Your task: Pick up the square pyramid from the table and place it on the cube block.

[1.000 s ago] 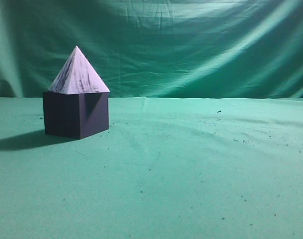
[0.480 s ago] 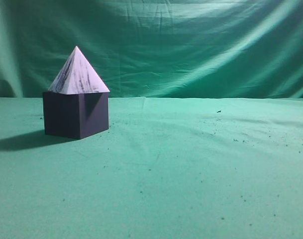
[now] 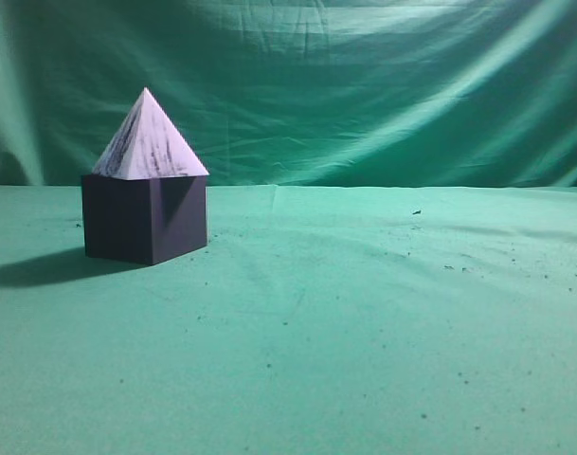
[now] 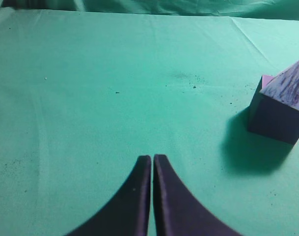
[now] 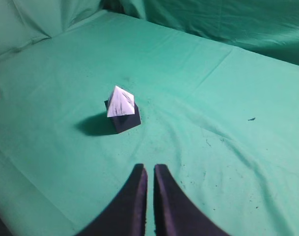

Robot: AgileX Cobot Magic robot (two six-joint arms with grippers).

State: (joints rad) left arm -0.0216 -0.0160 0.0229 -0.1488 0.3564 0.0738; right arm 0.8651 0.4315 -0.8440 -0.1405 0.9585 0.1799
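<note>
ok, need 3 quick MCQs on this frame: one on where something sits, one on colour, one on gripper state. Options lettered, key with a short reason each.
1. Where is the whitish-lavender streaked square pyramid?
A. On top of the dark purple-navy cube block
B. On the cloth beside the cube
C. Held in a gripper

2. What colour is the wrinkled cloth covering the table?
A. Grey
B. Green
C. Red

3. How does the left gripper stand?
A. Wide open over the cube
B. Shut on the pyramid
C. Shut, holding nothing, away from the blocks

Key:
1 A: the exterior view shows the pyramid's base resting on the cube's top face.
2 B: every view shows green cloth.
3 C: in the left wrist view the fingers meet over bare cloth, with the cube off to the right. The right gripper is shut and empty too.
</note>
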